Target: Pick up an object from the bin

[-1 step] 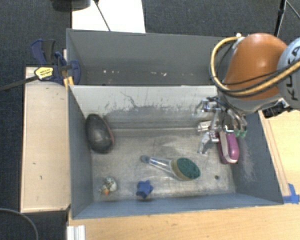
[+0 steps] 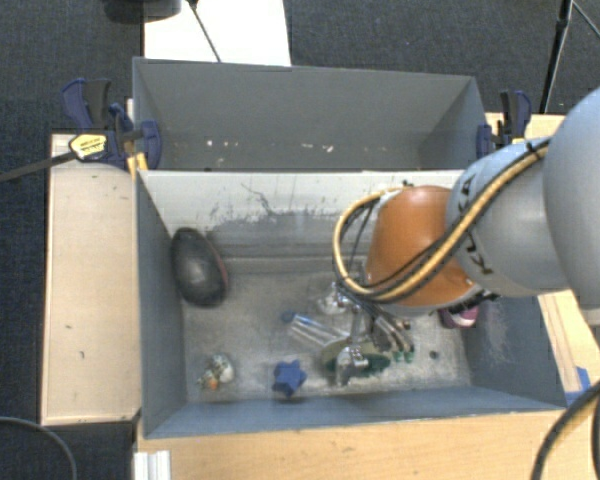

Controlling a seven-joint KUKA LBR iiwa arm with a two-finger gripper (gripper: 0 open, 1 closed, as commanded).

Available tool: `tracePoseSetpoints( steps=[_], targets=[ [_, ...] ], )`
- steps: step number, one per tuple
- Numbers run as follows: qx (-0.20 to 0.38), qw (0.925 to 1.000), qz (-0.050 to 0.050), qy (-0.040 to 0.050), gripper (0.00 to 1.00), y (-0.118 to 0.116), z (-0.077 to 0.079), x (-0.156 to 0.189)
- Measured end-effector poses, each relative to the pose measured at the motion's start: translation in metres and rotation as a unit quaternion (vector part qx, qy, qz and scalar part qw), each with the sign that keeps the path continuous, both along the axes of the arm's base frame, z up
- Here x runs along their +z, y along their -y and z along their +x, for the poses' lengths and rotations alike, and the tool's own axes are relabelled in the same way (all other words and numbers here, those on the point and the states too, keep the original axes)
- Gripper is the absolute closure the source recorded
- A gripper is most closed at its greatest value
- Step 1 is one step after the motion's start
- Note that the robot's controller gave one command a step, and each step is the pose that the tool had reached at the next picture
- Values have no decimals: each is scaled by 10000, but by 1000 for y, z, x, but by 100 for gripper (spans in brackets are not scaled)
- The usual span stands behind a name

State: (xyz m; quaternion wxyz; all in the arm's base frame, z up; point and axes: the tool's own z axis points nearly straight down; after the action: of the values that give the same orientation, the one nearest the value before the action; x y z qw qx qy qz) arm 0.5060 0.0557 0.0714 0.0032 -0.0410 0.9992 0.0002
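I take the dark oval lump by the left wall of the bin as my mark. The arm comes in well to the right of it, with its orange cover hanging above the bin floor. Below the cover the gripper is low, to the right of the lump and nearer the front wall. It sits at a small green thing, either touching it or just above it. From here I cannot tell whether the gripper is spread or closed, nor whether the green thing is caught in it. A clear tube-like piece lies between the lump and the gripper, close to the gripper. A small blue piece lies right of the lump, near the front wall. A little round mottled thing lies almost straight in front of the lump. Farthest right of the lump, a pink thing peeks out under the arm.
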Motion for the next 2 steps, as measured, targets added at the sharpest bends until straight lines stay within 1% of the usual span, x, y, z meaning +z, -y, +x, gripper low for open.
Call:
tracePoseSetpoints(
  steps=[1,2],
  targets=[
    [-1028,9947,9,-7,0,-1,-9,30],
    [-1143,9934,6,-6,0,13,5,35]
  ],
)
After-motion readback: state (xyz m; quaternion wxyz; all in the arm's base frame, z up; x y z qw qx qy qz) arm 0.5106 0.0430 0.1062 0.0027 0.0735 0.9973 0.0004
